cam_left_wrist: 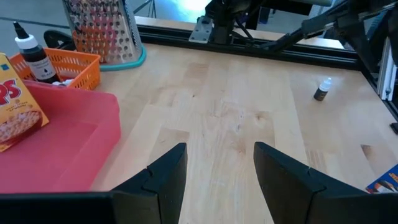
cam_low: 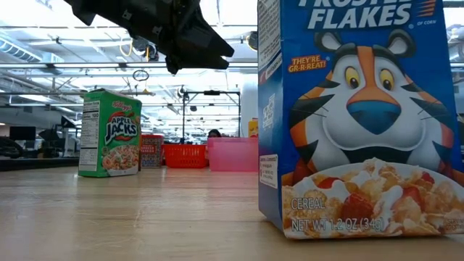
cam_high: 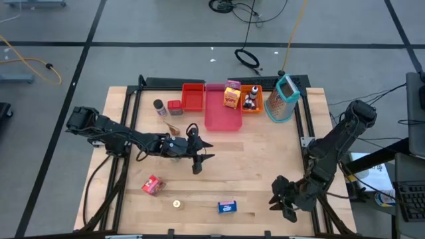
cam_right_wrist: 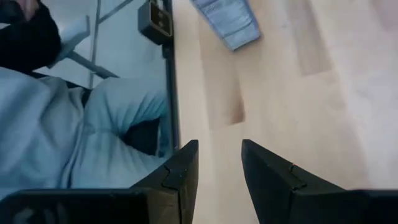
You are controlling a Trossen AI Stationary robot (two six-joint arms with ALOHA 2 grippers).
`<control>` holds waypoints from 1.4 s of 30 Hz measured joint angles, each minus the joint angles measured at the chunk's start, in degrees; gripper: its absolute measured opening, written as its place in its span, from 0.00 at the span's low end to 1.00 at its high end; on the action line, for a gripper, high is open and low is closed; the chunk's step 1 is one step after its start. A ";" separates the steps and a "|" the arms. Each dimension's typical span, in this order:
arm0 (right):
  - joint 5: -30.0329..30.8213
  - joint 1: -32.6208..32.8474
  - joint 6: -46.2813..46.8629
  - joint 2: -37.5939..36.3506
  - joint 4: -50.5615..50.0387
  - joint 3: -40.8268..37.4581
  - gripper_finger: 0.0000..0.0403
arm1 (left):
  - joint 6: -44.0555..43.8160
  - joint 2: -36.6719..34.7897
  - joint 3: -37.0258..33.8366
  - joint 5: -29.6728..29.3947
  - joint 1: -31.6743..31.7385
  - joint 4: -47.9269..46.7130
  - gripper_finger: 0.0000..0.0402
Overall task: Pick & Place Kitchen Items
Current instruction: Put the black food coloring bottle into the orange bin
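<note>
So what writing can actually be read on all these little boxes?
"FROSTED FLAKES" (top cut off), "THEY'RE GR-R-REAT!", "CEREAL": blue cereal box.
"APPLE JACKS": green cereal box.
"PS", the rest cut off: yellow box in the pink tray.
Nutrition panels and net weight print: too small to read reliably.

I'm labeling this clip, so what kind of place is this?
Likely a robotics lab or workshop: a wooden table on a gray taped floor, loose cables lying behind it, and toy cereal boxes staged as props.

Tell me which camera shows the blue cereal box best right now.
The low view: the blue cereal box stands upright right before the lens, its printed front readable. The high view shows it only as a small blue shape near the table's front edge. The left wrist view catches one corner; the right wrist view shows a blurred end.
</note>
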 joint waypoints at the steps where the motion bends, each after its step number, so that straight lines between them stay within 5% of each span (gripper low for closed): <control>1: 0.00 0.58 0.93 0.28 0.44 0.00 0.28 | -0.02 0.00 0.00 0.00 0.00 -0.03 0.46; 7: 1.33 3.08 -0.75 3.16 13.00 0.04 0.23 | -0.42 0.00 0.00 -0.13 -0.60 -0.10 0.46; 14: 2.66 5.18 3.69 5.17 12.95 0.04 0.18 | -1.25 0.00 0.00 -0.13 -0.76 -0.38 0.46; 31: 2.41 5.90 19.70 5.44 -6.62 0.03 0.18 | -1.44 0.00 0.00 -0.15 -1.07 -0.93 0.46; 42: 3.90 5.05 12.40 5.40 -7.34 0.00 0.12 | -1.46 0.00 0.00 -0.15 -1.07 -0.91 0.46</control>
